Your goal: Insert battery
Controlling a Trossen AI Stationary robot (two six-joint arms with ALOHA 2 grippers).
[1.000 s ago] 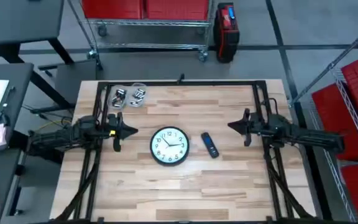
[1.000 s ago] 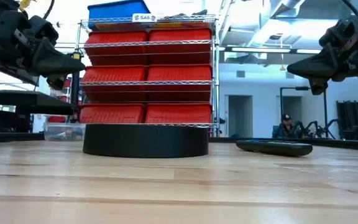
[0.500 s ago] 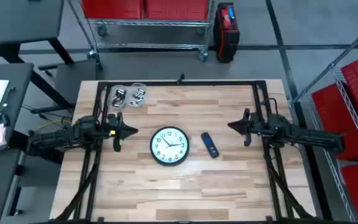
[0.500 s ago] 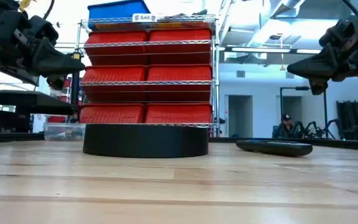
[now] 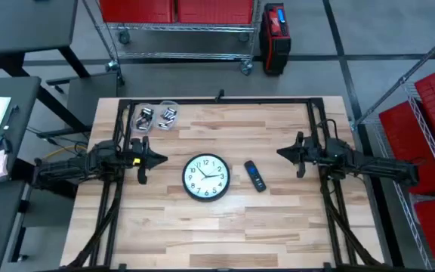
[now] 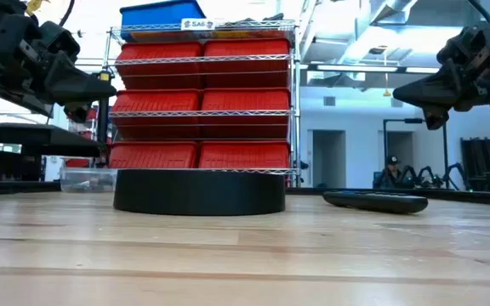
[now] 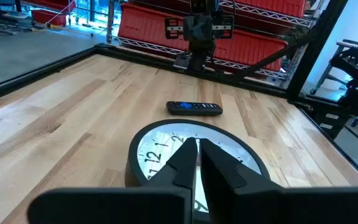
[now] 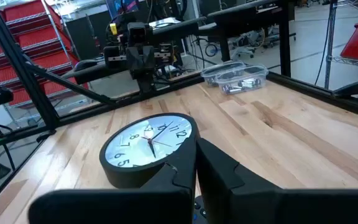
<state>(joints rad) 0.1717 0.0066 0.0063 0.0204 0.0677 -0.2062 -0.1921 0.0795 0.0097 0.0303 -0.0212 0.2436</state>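
A round black wall clock (image 5: 206, 177) lies face up at the table's middle, its white dial also showing in the wrist views (image 7: 166, 152) (image 8: 146, 144). A dark remote (image 5: 255, 175) lies flat just right of it. Batteries sit in two clear tubs (image 5: 155, 116) at the far left (image 8: 236, 76). My left gripper (image 5: 157, 159) hangs shut above the table, left of the clock (image 7: 197, 147). Right of the remote, my right gripper (image 5: 281, 153) also hangs shut above the wood (image 8: 196, 147). Neither holds anything.
A black metal frame (image 5: 217, 100) runs round the table's edges. A wire shelf of red bins (image 6: 202, 102) stands beyond the far edge. A person (image 6: 390, 172) sits far back in the room. Bare wood (image 5: 217, 234) fills the table's near half.
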